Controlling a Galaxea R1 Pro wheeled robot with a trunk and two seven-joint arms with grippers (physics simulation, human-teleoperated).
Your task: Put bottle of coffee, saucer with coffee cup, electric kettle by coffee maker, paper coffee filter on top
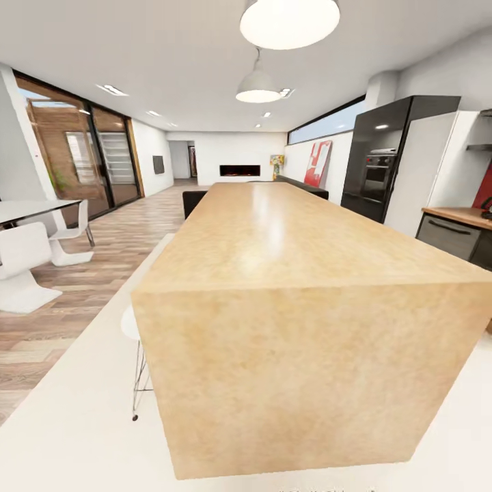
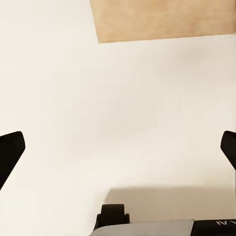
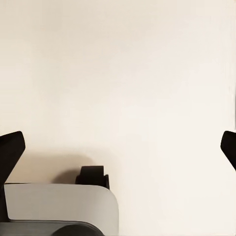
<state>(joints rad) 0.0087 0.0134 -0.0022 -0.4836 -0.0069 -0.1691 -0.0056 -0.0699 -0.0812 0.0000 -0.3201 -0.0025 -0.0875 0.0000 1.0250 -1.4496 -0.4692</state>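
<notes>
A short stretch of the light-wood countertop (image 1: pixel 459 216) shows at the far right in the head view, above grey cabinet fronts (image 1: pixel 447 236). A small dark thing (image 1: pixel 486 206) stands on it at the picture's edge, too cut off to identify. My left gripper (image 2: pixel 118 152) is open over the pale floor, its black fingertips (image 2: pixel 10 152) spread wide with nothing between them. My right gripper (image 3: pixel 118 152) is open the same way above bare floor. The coffee maker, bottle of coffee, paper coffee filter, saucer, coffee cup and electric kettle are out of view.
The big wooden island block (image 1: pixel 287 287) stands directly ahead and close. A white stool (image 1: pixel 133 331) sits at its left side. A white table and chairs (image 1: pixel 27 266) stand on the left. A black oven tower (image 1: pixel 379 171) rises at the right, before the countertop.
</notes>
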